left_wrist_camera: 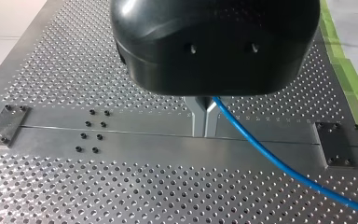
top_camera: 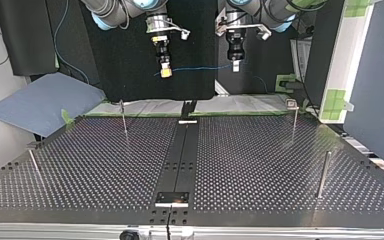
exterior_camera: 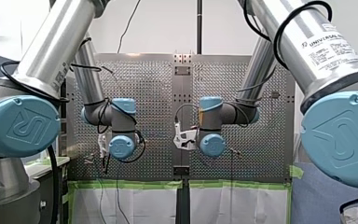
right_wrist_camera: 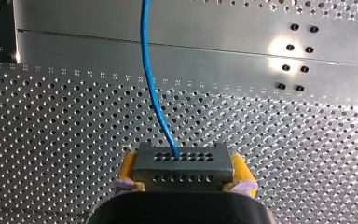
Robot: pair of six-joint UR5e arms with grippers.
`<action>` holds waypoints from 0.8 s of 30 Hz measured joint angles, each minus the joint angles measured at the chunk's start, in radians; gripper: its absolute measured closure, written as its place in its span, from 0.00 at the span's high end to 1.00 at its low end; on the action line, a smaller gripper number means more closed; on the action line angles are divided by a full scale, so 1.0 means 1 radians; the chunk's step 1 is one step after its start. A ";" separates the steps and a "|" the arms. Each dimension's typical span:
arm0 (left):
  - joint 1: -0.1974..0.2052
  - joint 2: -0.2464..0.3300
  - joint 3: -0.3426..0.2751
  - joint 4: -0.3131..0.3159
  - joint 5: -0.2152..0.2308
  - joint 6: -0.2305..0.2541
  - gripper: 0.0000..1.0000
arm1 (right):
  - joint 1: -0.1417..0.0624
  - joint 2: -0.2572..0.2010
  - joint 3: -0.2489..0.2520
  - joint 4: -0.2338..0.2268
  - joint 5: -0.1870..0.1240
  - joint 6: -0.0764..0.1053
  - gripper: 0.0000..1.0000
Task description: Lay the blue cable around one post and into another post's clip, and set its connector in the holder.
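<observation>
Both tools are loaded. The right gripper (top_camera: 166,71) is clamped, yellow pads either side, on the dark connector (right_wrist_camera: 182,164). The left gripper (left_wrist_camera: 204,122) has its metal fingers pinched shut on the blue cable (left_wrist_camera: 279,161) a short way along. In the top view the cable hangs as a near-level span btwn the two, high up and well apart from the table (top_camera: 260,165) and its thin posts (top_camera: 124,119), so routing looks not yet begun. The clip and the holder are too small to pick out w/ confidence. Likely risks from here:

- If the arms spread apart, the short span goes taut and the cable could slip thru the metal fingers, or twist the connector in the pads.
- If they descend w/ too much slack, the loop may ride over a post top instead of wrapping round it, or snag a neighbouring post.
- The posts are slender, so a sideways pull could bend one or let the cable pop off.
- The connector is held only at its ends, so a cable tug may tilt it before seating.
</observation>
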 joint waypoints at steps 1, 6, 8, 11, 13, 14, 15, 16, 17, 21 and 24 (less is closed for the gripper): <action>0.000 0.000 0.000 0.000 0.000 0.000 0.00 | 0.000 0.000 0.000 0.000 0.000 0.000 0.00; 0.000 0.000 0.000 0.000 0.000 0.000 0.00 | 0.000 0.000 0.000 0.000 0.000 0.000 0.00; 0.000 0.000 0.000 0.000 0.000 0.000 0.00 | 0.000 0.000 0.000 0.000 0.000 0.000 0.00; 0.000 -0.001 -0.001 0.001 0.001 0.000 0.00 | 0.000 0.000 0.000 0.000 0.000 0.000 0.00; 0.002 -0.006 -0.006 0.006 0.006 0.005 0.00 | 0.003 0.003 -0.003 0.003 -0.003 0.003 0.00; 0.002 -0.010 -0.010 0.010 0.011 0.006 0.00 | 0.007 0.007 -0.007 0.007 -0.007 0.007 0.00; 0.002 -0.016 -0.015 0.014 0.016 0.008 0.00 | 0.015 0.015 -0.015 0.015 -0.014 0.015 0.00; 0.003 -0.024 -0.024 0.017 0.024 0.009 0.00 | 0.022 0.022 -0.022 0.022 -0.018 0.021 0.00; 0.003 -0.031 -0.031 0.019 0.031 0.009 0.00 | 0.029 0.027 -0.029 0.029 -0.021 0.025 0.00; 0.003 -0.057 -0.048 0.022 0.055 0.010 0.00 | 0.065 0.040 -0.063 0.064 -0.028 0.035 0.00; 0.003 -0.065 -0.051 0.023 0.061 0.011 0.00 | 0.092 0.042 -0.076 0.092 -0.029 0.036 0.00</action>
